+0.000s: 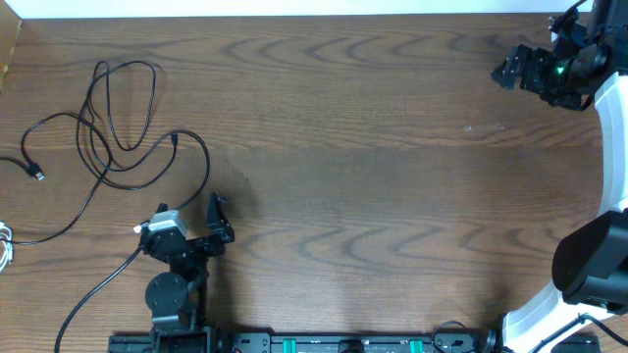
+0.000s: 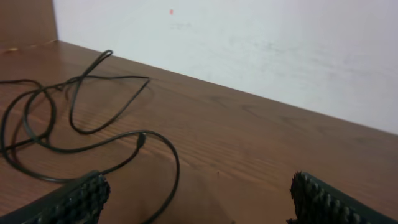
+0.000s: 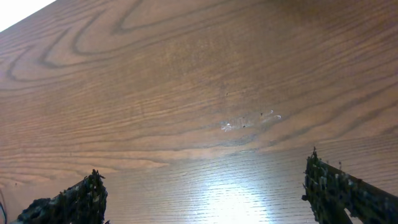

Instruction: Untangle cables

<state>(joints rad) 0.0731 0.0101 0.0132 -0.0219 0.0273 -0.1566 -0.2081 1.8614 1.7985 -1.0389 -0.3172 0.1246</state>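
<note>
Left arm [image 1: 177,265] black; right arm [image 1: 579,265] black-and-white, green light [image 1: 560,70]; studded black pads [image 2: 81,199]

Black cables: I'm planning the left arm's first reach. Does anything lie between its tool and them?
Nothing visible does. Only bare brown wooden table lies between the open left tool and the tangled thin black cables, ahead to its left.

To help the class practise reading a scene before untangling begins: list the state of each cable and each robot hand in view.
black cables: looped over one another, lying on the table, not held.
white cable: at the table's left edge, mostly out of view, not held.
left hand: open, empty, close to the black cables.
right hand: open, empty, over bare wood.
</note>
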